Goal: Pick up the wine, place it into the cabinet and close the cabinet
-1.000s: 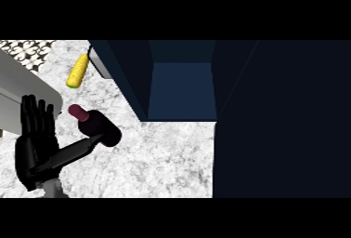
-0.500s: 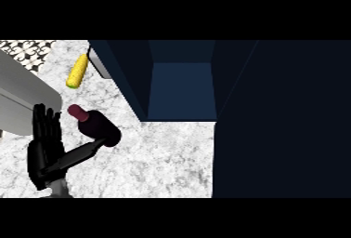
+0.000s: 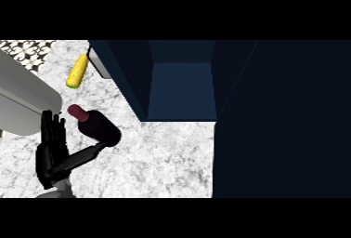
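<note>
Down at the lower left of the head view, the left hand (image 3: 53,151) shows above the marble counter (image 3: 158,158), its fingers (image 3: 51,126) straight and pointing up the view, relaxed rather than curled, holding nothing. Its thumb (image 3: 87,153) stretches out to the right and upward, and the tip reaches the base of the wine bottle (image 3: 99,128); whether it actually touches or only overlaps it from this angle cannot be told. The bottle stands just right of the fingers, dark maroon, its long axis running diagonally in the view: the reddish cap and neck point up and to the left, toward the fingertips, while the wide dark base sits lower and to the right. It is seen steeply from above, so how far it leans cannot be judged. Beyond the bottle, to the right, the dark blue cabinet (image 3: 182,93) stands open, its paler blue inner floor showing between darker side walls, and the bottle is outside it on the counter. A broad dark panel fills the right of the view. Up and left of the bottle a yellow corn cob (image 3: 77,71) lies on the counter, well apart from it, tilted slightly. A grey slab (image 3: 24,104) crosses the left edge behind the fingers.
</note>
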You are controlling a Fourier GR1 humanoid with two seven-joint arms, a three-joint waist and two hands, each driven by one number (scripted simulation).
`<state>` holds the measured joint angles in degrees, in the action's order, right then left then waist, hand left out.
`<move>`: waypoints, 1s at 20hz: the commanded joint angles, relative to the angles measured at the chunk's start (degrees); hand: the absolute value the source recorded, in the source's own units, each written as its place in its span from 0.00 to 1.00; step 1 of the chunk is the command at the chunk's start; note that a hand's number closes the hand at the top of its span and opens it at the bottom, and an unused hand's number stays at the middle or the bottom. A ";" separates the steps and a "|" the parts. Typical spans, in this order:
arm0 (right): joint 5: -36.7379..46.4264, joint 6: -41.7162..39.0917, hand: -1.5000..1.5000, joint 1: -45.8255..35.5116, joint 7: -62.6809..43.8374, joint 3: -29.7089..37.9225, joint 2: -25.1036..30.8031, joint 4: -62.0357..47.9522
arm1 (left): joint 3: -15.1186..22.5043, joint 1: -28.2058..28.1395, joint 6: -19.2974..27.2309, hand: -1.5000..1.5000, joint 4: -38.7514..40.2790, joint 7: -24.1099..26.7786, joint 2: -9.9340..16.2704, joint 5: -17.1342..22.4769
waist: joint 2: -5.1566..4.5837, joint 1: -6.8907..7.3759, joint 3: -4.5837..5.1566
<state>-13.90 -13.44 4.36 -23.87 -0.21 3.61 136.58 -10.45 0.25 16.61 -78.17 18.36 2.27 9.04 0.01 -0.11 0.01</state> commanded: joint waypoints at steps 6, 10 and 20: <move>0.62 2.63 0.00 -3.75 -3.63 -0.53 -0.46 1.23 | -3.33 5.75 -2.74 0.00 14.80 8.41 0.55 2.81 | -0.03 0.01 0.01; -2.05 -1.87 0.00 -1.48 2.59 2.59 0.32 -3.84 | -3.14 7.06 -4.51 0.00 18.21 7.94 1.59 3.67 | -0.02 0.00 -0.01; 0.50 -0.59 0.00 -2.61 1.28 2.81 0.30 -2.69 | -6.12 12.09 -9.60 0.00 34.61 19.23 3.32 6.38 | -0.03 -0.07 0.00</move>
<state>-13.91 -13.87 2.65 -23.76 1.81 3.88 135.40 -15.42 10.31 9.17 -48.42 34.92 4.18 13.98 -0.02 -0.21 0.03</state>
